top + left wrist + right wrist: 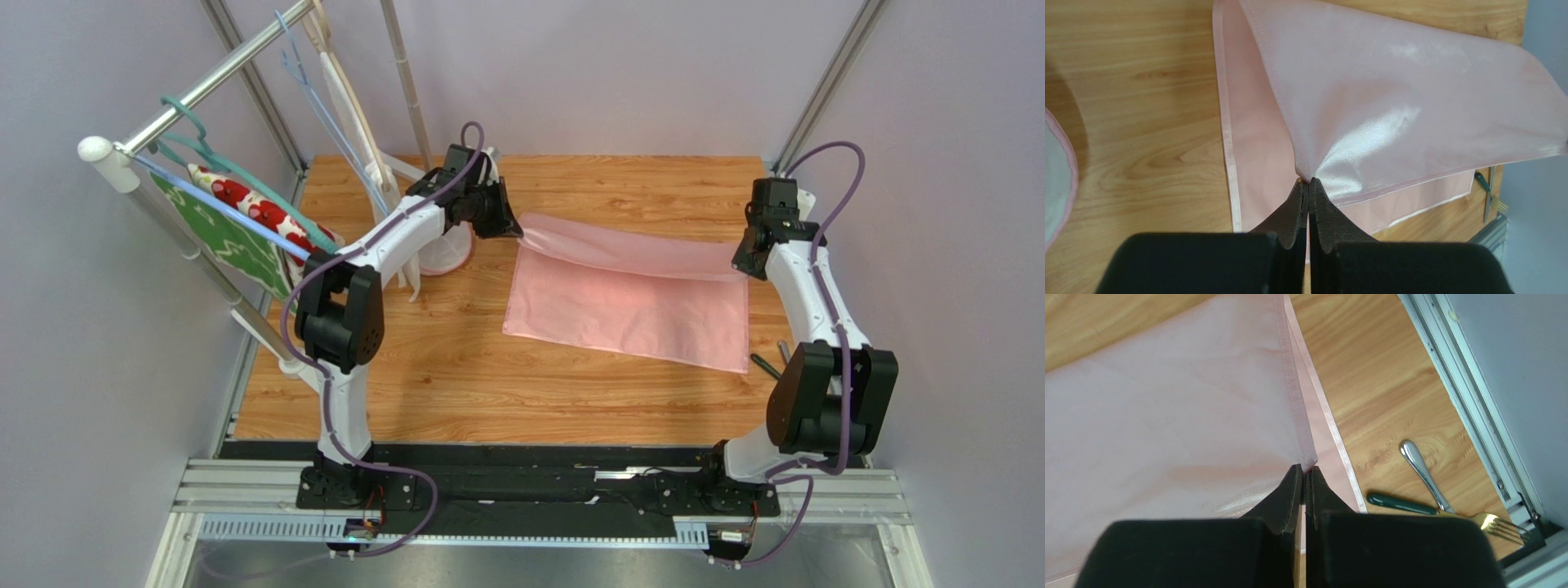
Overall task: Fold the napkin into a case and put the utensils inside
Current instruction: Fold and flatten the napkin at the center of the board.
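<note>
The pink napkin [638,321] lies on the wooden table, right of centre, with its far edge lifted off the surface. My left gripper [508,222] is shut on the far left corner, the cloth [1389,110] fanning out from the fingertips [1309,182]. Over at the far right corner my right gripper [747,261] is shut on the napkin [1168,416] too, pinching it at its tips [1304,470]. The raised edge sags between the two grippers above the flat layer. The utensils [1420,470] lie on the table just right of the napkin: a silver handle, a dark green handle [1401,503] and yellowish fork tines [1500,525].
A rack at the far left carries hangers, a green cloth [231,239] and a white cloth with red flowers [252,203]. A round pink-rimmed white object [449,252] sits beside the left arm. Metal frame posts stand at the table's corners, and a rail [1475,416] runs along the right edge.
</note>
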